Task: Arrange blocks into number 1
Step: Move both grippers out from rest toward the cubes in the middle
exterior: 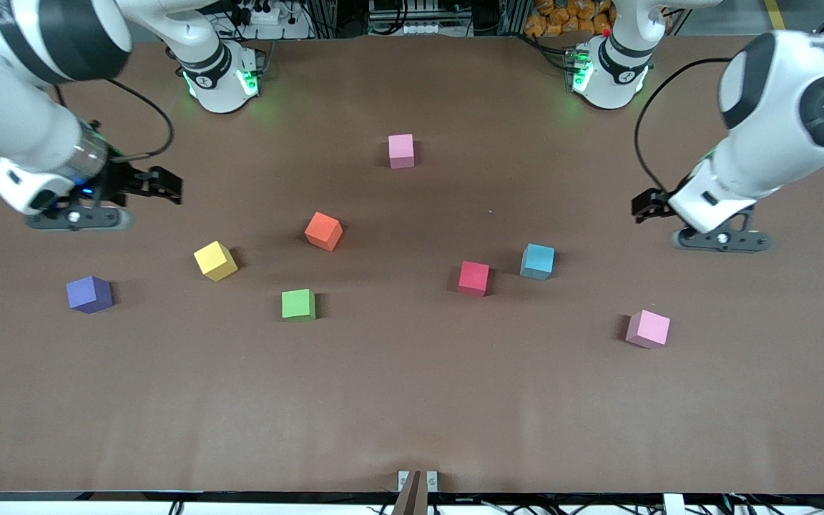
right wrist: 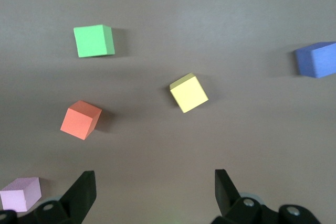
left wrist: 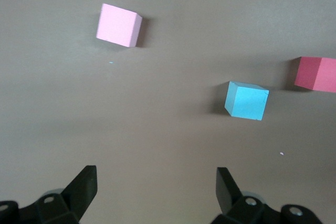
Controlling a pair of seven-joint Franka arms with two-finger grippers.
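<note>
The blocks lie scattered and apart on the brown table: a pink block (exterior: pixel 401 150) nearest the bases, orange (exterior: pixel 323 231), green (exterior: pixel 298 304), red (exterior: pixel 473 277) beside light blue (exterior: pixel 538 261), and a second pink block (exterior: pixel 648 329) nearest the front camera. My left gripper (exterior: pixel 646 206) hangs open and empty over bare table at its end; its wrist view shows pink (left wrist: pixel 118 25), light blue (left wrist: pixel 247 100) and red (left wrist: pixel 316 74). My right gripper (exterior: pixel 163 184) hangs open and empty at its end; its wrist view shows green (right wrist: pixel 94 40), orange (right wrist: pixel 80 119) and pink (right wrist: pixel 20 193).
A yellow cube (exterior: pixel 215 260) and a blue cube (exterior: pixel 89 294) lie toward the right arm's end, also seen as yellow (right wrist: pixel 188 93) and blue (right wrist: pixel 316 60) in the right wrist view. Bare table stretches along the edge nearest the front camera.
</note>
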